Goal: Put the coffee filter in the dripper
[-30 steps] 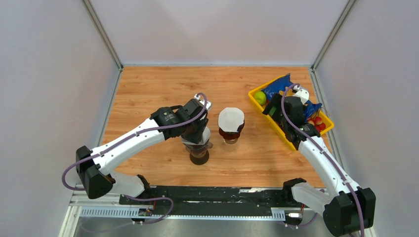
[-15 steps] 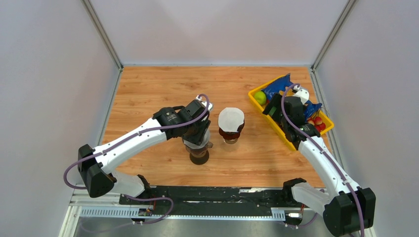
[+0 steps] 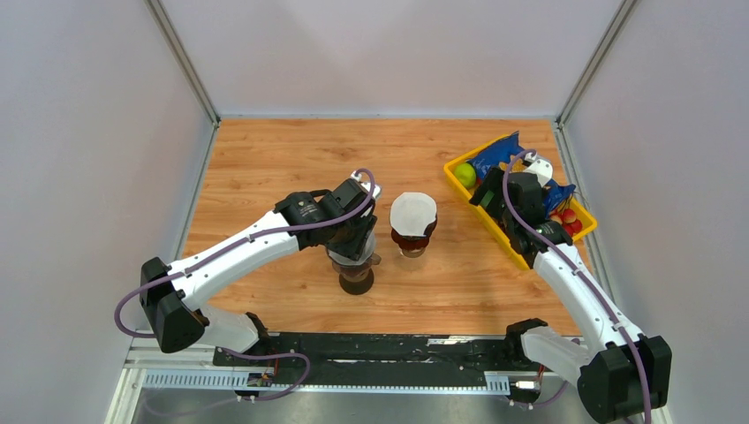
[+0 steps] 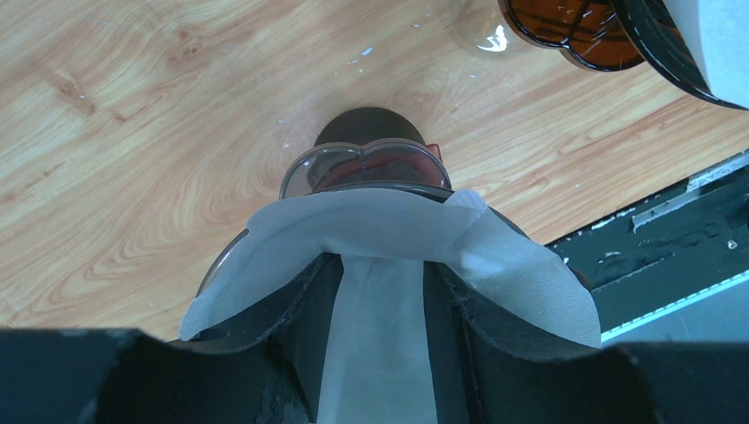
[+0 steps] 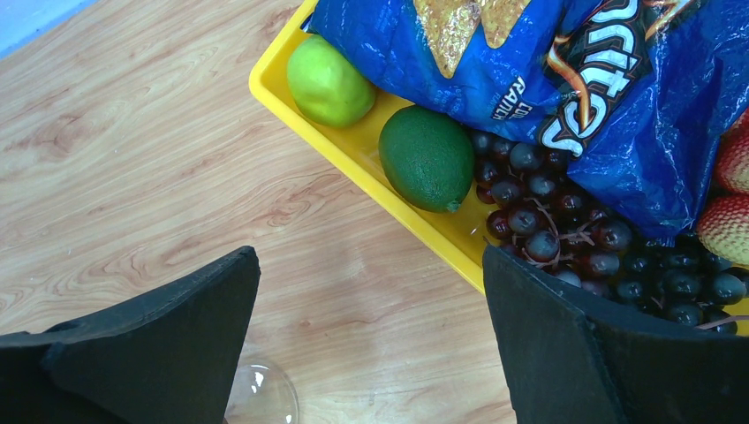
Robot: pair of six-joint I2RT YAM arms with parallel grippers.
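Left gripper (image 4: pixel 380 276) has just widened its jaws, leaving the paper coffee filter (image 4: pixel 517 274) loose over the glass dripper (image 4: pixel 353 163), so placement appears nearly complete, while the right gripper (image 5: pixel 369 265) idles agape at 3 o'clock.

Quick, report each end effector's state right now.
Left end effector: open, with the paper filter in its gap, over the dripper.
Right end effector: open, holding nothing.
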